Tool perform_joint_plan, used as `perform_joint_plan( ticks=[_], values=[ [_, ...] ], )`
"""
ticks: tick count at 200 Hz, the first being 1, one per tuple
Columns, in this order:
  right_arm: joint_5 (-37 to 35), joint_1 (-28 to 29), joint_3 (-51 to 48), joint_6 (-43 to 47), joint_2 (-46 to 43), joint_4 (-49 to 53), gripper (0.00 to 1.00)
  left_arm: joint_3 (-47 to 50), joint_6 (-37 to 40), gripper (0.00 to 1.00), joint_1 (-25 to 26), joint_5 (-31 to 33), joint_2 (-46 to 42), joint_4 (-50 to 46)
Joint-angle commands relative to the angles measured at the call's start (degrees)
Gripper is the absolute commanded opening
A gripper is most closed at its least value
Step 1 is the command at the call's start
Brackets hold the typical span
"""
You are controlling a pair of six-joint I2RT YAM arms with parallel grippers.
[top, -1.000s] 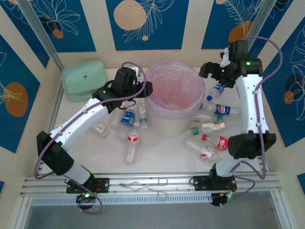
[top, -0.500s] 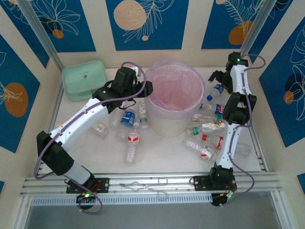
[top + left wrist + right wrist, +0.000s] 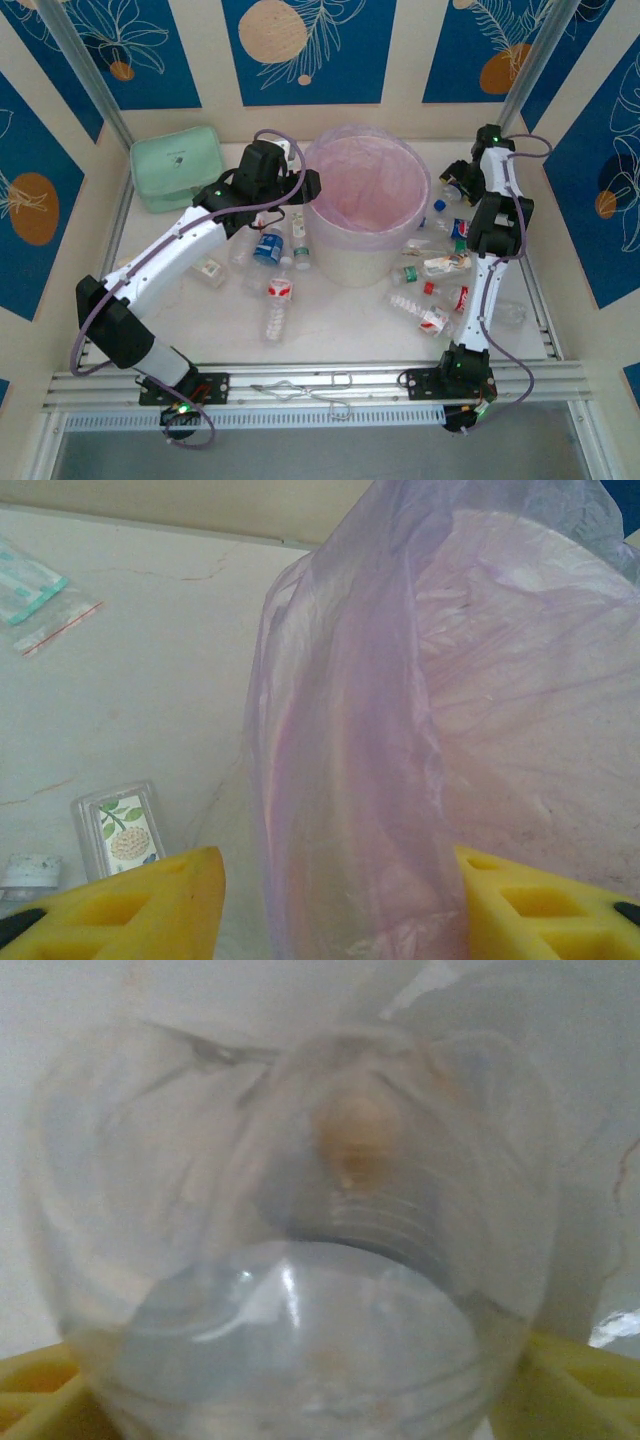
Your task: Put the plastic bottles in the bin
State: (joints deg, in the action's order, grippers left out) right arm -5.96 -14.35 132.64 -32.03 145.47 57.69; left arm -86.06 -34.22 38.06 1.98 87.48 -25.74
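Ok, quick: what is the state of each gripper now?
Left gripper: fingers astride the bin rim; grip cannot be told.
Right gripper: fingers around a plastic bottle; grip cannot be told.

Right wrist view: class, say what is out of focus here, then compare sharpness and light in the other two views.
Right wrist: the bottle sits too close and is all blurred, with pale glare streaks on its clear wall. Left wrist: the bag shows fairly sharp folds, evenly lit. Top external: sharp throughout under soft, even light.
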Motion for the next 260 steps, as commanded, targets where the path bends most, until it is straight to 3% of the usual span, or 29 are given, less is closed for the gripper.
perform_joint_plan(
  ticks=[1,32,71,112,150,172,189,208,221,242,260],
  values=[
    [0.96,0.13,-2.53,-0.19,-4.43,-1.46,0.72,-0.63,-0.03,0.57,0.39,-0.62,-0.66,0.52],
    [0.27,-0.06,-1.32,2.29,-8.33,0.47,0.56,-0.45,0.05,0.57,0.43,-0.83,-0.47,1.05],
    [-0.81,0.33,0.20,4.87,-16.21,4.63,0.52,-0.07,0.36,0.58,0.43,-0.48,-0.16,0.82],
    [12.86,0.07,-1.19,1.40,-28.55,5.46,0.50,-0.46,0.82,0.58,0.38,-1.30,0.60,1.82],
    [15.72,4.53,2.62,6.09,-37.98,10.97,0.42,-1.66,0.24,0.58,0.42,-3.41,2.47,1.92],
    [16.77,9.63,1.48,7.05,-42.37,12.58,0.35,-0.83,-0.07,0.57,0.43,-3.55,2.33,2.72],
    [16.50,15.87,0.63,8.15,-44.27,12.14,0.34,-0.63,0.32,0.57,0.30,-2.89,2.62,3.03],
    [14.81,23.90,0.78,10.06,-44.74,13.09,0.25,-1.62,0.69,0.57,0.32,-2.86,3.45,2.21],
    [11.63,29.45,-0.21,11.67,-44.41,15.08,0.23,-1.72,0.81,0.57,0.32,-2.87,3.42,2.18],
    [-2.33,37.90,-4.89,13.15,-42.84,17.28,0.21,-0.83,0.60,0.57,0.34,-2.57,3.39,2.95],
    [-2.20,40.17,-9.17,10.76,-41.15,17.88,0.21,-0.77,0.26,0.57,0.29,-3.05,3.50,2.97]
  ],
)
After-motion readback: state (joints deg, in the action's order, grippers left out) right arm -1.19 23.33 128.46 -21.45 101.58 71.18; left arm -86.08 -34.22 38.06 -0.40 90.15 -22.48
